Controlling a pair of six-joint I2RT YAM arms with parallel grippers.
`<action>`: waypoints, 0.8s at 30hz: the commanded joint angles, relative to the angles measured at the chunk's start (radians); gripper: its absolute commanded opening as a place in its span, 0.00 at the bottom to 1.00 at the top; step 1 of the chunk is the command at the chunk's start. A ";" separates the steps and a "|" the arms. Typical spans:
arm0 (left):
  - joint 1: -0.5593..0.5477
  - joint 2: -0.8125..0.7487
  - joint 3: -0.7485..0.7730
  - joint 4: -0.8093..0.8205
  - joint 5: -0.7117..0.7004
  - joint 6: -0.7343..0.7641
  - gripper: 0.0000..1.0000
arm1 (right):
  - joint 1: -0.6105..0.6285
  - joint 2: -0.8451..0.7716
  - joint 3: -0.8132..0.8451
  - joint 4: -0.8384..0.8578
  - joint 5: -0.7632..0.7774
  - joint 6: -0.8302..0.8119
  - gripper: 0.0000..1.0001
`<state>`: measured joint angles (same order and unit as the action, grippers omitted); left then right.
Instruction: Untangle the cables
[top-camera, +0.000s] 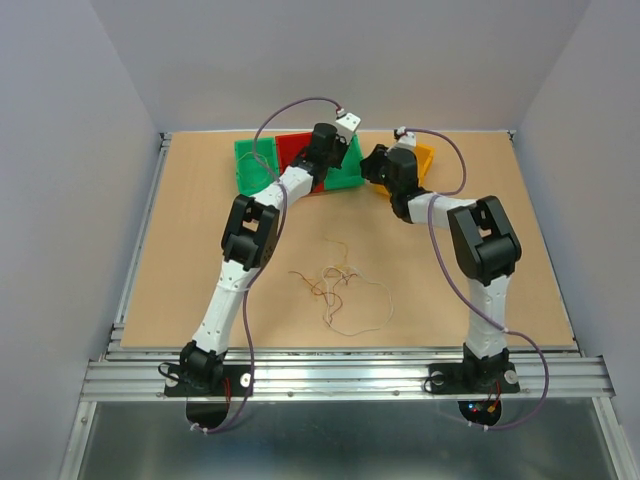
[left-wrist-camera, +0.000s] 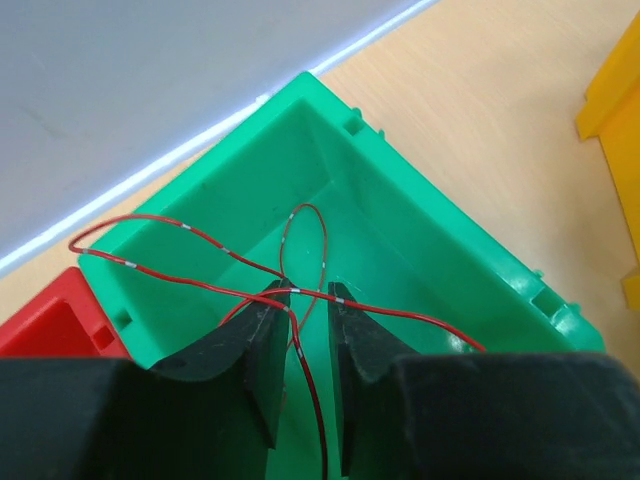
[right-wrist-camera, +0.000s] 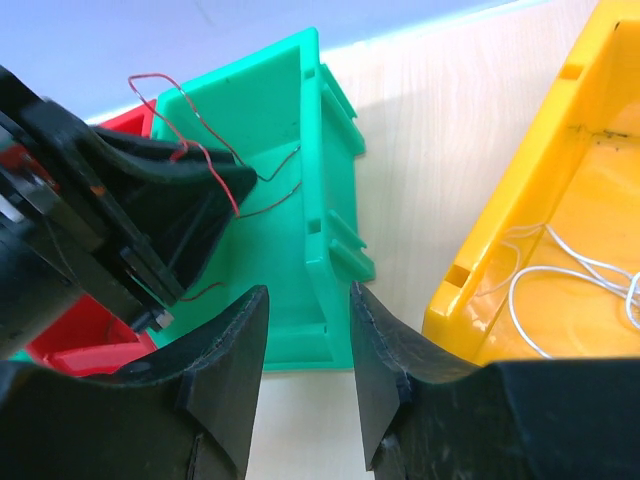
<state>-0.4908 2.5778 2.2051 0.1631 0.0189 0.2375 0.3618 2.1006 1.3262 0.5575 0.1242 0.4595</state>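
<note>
Red wire over a green bin; the other cables (top-camera: 335, 285) lie tangled mid-desk, spread left to right.
The red wire (left-wrist-camera: 200, 235) runs lengthwise between the left hand's (left-wrist-camera: 310, 300) narrowly parted jaws, its loop pointing at the green bin's (left-wrist-camera: 430, 240) far wall. The right hand (right-wrist-camera: 308, 295) is open and empty. A white wire (right-wrist-camera: 560, 270) lies in the yellow bin (right-wrist-camera: 590, 190). Tan wooden desk (top-camera: 200, 200), grey walls (top-camera: 330, 50).

No text, label, brand, number or sign could be read in any view. The red wire (left-wrist-camera: 283, 278) over the green bin (left-wrist-camera: 430, 240) carried small white bands, but these showed no legible lettering.
</note>
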 joint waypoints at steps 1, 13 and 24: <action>-0.002 -0.116 -0.030 -0.039 0.029 -0.010 0.34 | -0.012 -0.076 -0.035 0.087 0.020 -0.016 0.44; -0.019 -0.275 -0.183 -0.137 0.066 -0.012 0.50 | -0.015 -0.114 -0.093 0.111 0.015 -0.010 0.45; -0.034 -0.358 -0.188 -0.241 0.041 0.029 0.56 | -0.023 -0.122 -0.105 0.120 -0.029 -0.027 0.47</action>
<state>-0.5114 2.3306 2.0216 -0.0277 0.0689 0.2371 0.3470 2.0350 1.2278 0.6125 0.1211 0.4587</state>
